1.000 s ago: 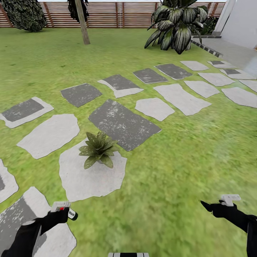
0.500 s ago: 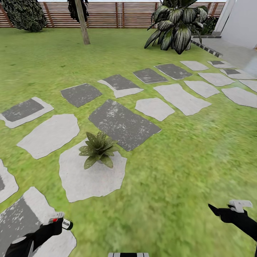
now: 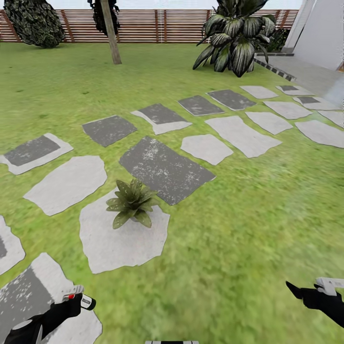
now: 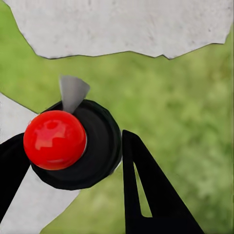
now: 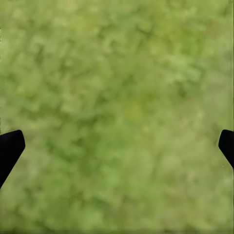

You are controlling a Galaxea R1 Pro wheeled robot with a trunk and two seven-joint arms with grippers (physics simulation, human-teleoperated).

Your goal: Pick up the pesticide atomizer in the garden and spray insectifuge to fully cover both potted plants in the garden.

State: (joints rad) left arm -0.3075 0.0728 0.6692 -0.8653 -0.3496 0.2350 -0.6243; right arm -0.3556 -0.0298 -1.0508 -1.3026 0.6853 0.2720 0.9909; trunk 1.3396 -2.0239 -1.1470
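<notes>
Gripping pesticide atomizer (image 4: 73, 146): left tool (image 4: 68, 165).

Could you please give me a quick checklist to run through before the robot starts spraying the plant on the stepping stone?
1. Pesticide atomizer held in the left tool: ok, fingers on either side.
2. Potted plant in sight, ahead of the left tool: ok.
3. Nozzle aimed at the plant: cannot tell.
4. Right tool open over the lawn, out of the way: ok.
5. Second potted plant located: not ok.
</notes>
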